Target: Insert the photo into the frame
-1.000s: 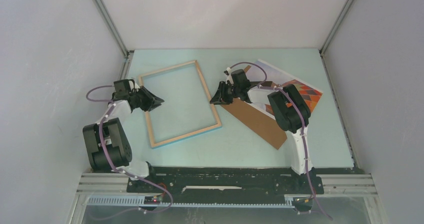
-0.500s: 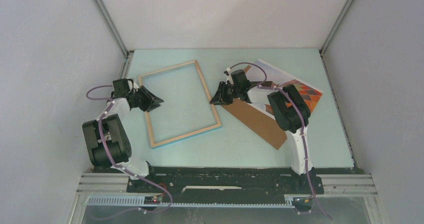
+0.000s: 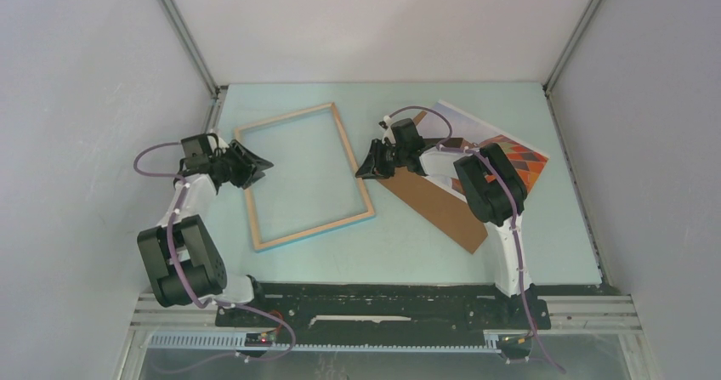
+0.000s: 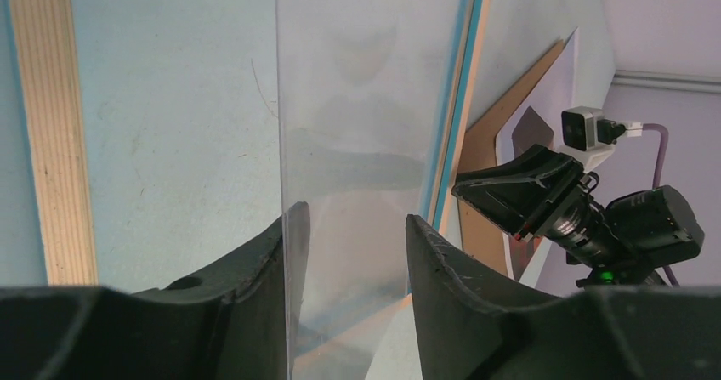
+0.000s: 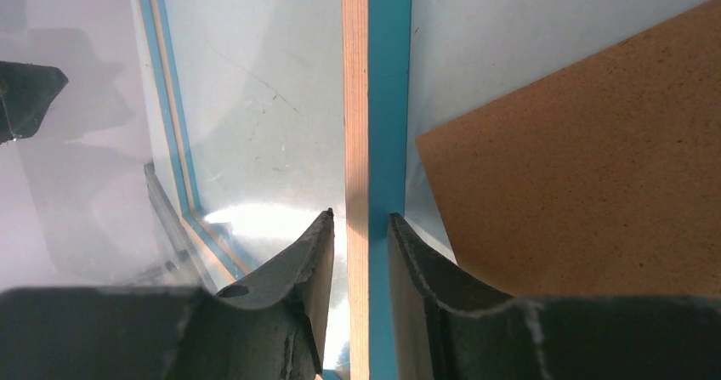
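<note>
**Top view:** The right hand point(image 3: 364, 167) is clamped on one long rail of the thin light-wood picture frame with a teal front point(image 3: 315, 231), which lies on the pale tabletop point(image 3: 408, 252). The left hand point(image 3: 259, 162) stands released at the opposite rail. The white-bordered paper photo with its orange-red balloon print point(image 3: 519, 155) lies beyond the right hand, outside the frame, by the plain brown rectangular backing board point(image 3: 438, 210). A second earlier the left hand was narrower. It has since spread, and its arm has swung outward. The right hand and the frame have barely shifted.

**Left wrist:** The fingers are well apart. The edge of a clear glazing pane point(image 4: 366, 99) runs between them, close against one finger. A careless retreat could likely snag that edge and drag the pane askew.

**Right wrist:** The fingers pinch the narrow wood-and-teal rail, with the backing board just beside them. Any twist or lift here would probably pivot the frame and leave the pane unseated before the photo goes in.
</note>
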Tool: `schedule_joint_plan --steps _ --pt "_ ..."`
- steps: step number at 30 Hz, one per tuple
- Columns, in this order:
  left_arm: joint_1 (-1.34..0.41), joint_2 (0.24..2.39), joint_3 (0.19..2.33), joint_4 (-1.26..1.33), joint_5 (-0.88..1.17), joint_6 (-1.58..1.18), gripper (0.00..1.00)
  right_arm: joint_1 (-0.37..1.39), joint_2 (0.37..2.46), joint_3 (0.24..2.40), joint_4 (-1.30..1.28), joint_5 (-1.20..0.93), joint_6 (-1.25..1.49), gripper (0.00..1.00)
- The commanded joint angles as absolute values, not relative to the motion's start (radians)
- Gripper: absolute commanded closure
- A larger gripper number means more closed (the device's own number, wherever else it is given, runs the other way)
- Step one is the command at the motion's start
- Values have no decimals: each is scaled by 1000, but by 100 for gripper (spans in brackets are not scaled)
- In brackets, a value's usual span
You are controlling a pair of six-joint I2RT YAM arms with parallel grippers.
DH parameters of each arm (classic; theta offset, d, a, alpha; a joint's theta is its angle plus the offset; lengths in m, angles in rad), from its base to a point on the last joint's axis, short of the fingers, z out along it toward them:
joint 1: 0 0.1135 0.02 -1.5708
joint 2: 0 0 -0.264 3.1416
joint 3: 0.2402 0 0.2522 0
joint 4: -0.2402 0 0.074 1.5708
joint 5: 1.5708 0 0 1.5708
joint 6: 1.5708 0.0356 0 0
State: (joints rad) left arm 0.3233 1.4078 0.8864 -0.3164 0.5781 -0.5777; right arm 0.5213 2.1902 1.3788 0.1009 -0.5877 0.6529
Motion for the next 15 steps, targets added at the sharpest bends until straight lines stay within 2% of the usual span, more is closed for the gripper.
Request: schedule_joint_plan --steps 1,7,10,15 --pt "328 1378 852 -299 567 -582 52 532 2196 1394 114 -615 650 64" --pt "327 1361 839 -298 537 -584 64 533 2198 1395 114 -612 650 64" --pt "329 1363 841 -307 536 -574 77 532 2200 1394 116 -612 652 64" --pt "335 1369 844 -319 554 -563 86 529 2199 1395 112 -610 651 64"
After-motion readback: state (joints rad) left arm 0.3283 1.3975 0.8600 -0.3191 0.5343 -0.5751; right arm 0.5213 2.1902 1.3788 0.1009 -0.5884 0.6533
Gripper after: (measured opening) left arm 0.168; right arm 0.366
